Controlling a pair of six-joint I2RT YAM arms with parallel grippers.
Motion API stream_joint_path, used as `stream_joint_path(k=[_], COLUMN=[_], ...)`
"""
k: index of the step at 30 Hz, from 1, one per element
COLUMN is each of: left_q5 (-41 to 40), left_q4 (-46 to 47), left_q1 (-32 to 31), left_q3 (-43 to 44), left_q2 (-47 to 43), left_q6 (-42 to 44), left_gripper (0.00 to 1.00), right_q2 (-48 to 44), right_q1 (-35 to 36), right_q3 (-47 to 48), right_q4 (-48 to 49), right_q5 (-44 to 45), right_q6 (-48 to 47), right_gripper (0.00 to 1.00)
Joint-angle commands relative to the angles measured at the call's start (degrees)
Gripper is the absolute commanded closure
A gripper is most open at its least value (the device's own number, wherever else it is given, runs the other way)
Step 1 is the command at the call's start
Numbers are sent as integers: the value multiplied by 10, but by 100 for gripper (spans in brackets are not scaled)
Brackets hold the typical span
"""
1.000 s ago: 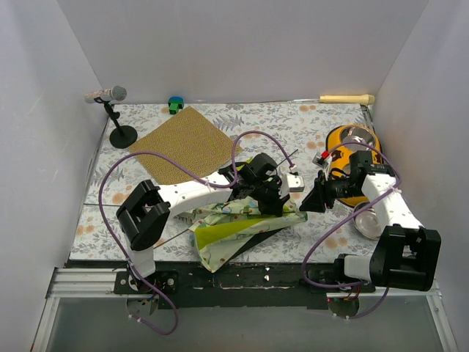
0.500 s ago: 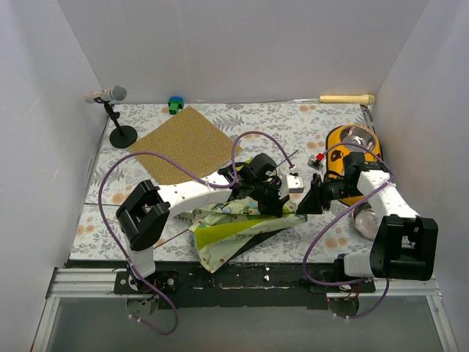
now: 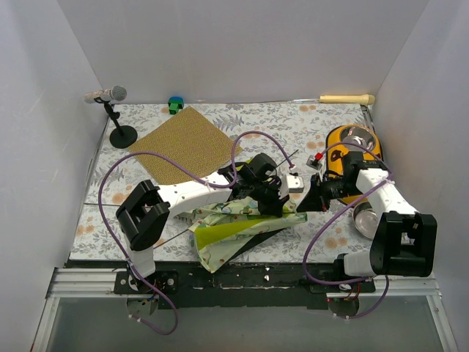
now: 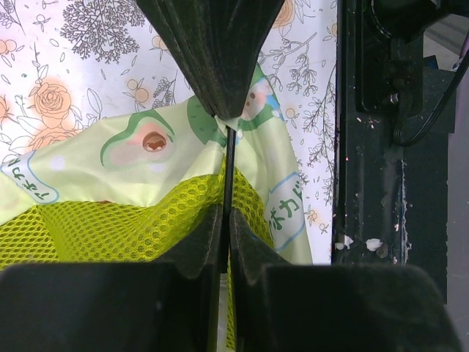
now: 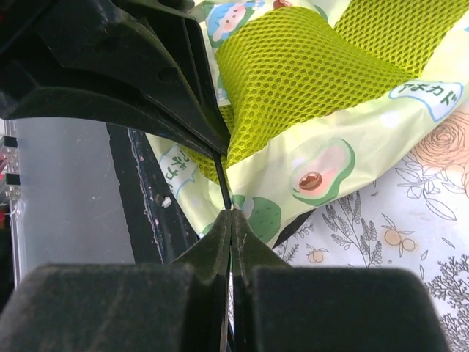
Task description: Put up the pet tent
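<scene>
One collapsed tent (image 3: 242,224) lying between two grippers, left gripper (image 4: 226,220) clamped on a thin black pole (image 4: 229,169) at its edge, right gripper (image 5: 231,214) clamped on the tent's fabric

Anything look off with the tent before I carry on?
Yes. The tent lies collapsed and crumpled, its near corner hanging over the table edge onto the black rail. The left hand is shut on a thin pole, the right hand on the tent's fabric.
</scene>
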Motion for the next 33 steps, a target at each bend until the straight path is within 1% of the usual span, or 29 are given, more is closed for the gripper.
stream_joint_path(k=[1,9,14,19,22,23,25,29,32,33], left_q5=[14,8,3,-15,-19,-21,-28,-19,-12,-5], left_q4=[11,43,106,178,174,158,118,67,29,11], left_q1=[0,-12,-16,-18,-19,-19,-17,10,36,48], left_q3=[12,27,12,-12,-1,5,12,-10,-20,-21], left_q2=[-22,-8,-22,-37,-26,-25,-31,-86,-130,-145], left_q6=[-1,9,-3,-21,-18,-15,-3,-7,-12,-12], left_gripper=[100,100,100,100,100,96,68,45,31,25], right_q2=[7,7,10,32,35,37,43,49,50,51], right_q1=[23,63,69,71,71,69,57,36,28,28], right_q3=[29,28,7,4,6,10,18,27,30,30], right_q4=[-1,46,107,119,117,104,73,42,42,42], right_q5=[-35,-46,-39,-41,-18,-7,10,30,42,42], right_q6=[8,76,131,148,146,130,96,45,34,31], right_gripper=[99,99,99,99,99,99,99,99,99,99])
